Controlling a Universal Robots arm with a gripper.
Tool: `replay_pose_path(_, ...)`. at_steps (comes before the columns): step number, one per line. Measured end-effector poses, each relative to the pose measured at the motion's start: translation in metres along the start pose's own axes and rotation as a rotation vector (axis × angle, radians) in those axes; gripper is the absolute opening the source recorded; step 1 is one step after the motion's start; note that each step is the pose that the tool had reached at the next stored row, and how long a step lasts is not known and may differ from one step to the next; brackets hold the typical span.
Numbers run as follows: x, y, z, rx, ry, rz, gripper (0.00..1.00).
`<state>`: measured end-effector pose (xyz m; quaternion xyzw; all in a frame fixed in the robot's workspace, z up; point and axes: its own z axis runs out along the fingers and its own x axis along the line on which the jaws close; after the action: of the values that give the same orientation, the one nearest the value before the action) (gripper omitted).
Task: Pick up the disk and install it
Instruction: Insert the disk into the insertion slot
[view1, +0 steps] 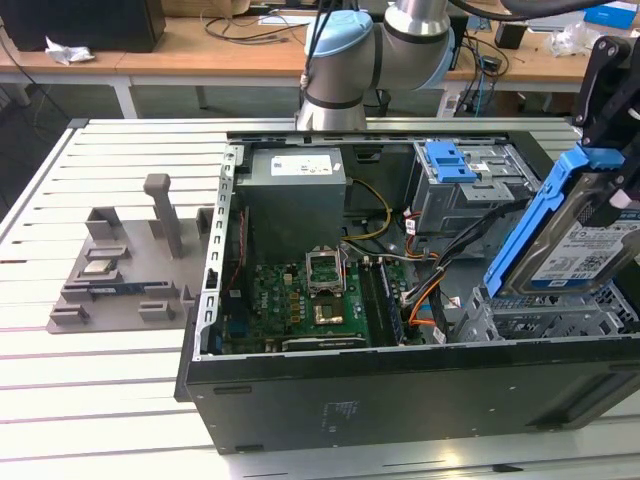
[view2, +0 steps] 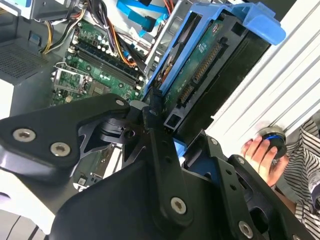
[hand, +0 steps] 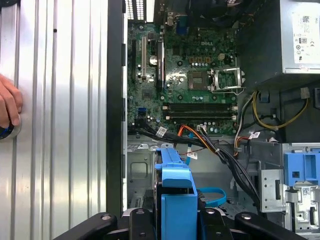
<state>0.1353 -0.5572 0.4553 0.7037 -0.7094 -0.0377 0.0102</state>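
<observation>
The disk (view1: 578, 250) is a silver drive with a white-and-blue label in a blue plastic frame. It hangs tilted above the drive cage (view1: 540, 318) at the exterior view's right end of the open computer case (view1: 400, 395). My black gripper (view1: 622, 170) is shut on the disk's upper edge. In the second wrist view the fingers (view2: 152, 127) clamp the blue frame of the disk (view2: 200, 75), connector side showing. In the first wrist view the disk (hand: 175, 192) sits edge-on between the gripper's (hand: 172, 222) black links, over the case floor.
Inside the case lie the green motherboard (view1: 300, 295), a grey power-supply box (view1: 295, 190), loose cables (view1: 430, 290) and a bay with a bare blue clip (view1: 450, 160). A grey fixture (view1: 130, 270) stands on the slatted table. A person's hand (view2: 257, 150) rests beside the case.
</observation>
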Motion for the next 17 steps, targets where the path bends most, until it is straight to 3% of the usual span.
replay_pose_path(6,-0.0058,-0.0032,0.0089,-0.0013,-0.0016,0.014,0.37)
replay_pose_path(17,-0.0042,-0.0056,0.0296,-0.0025,-0.0017,0.016,0.37)
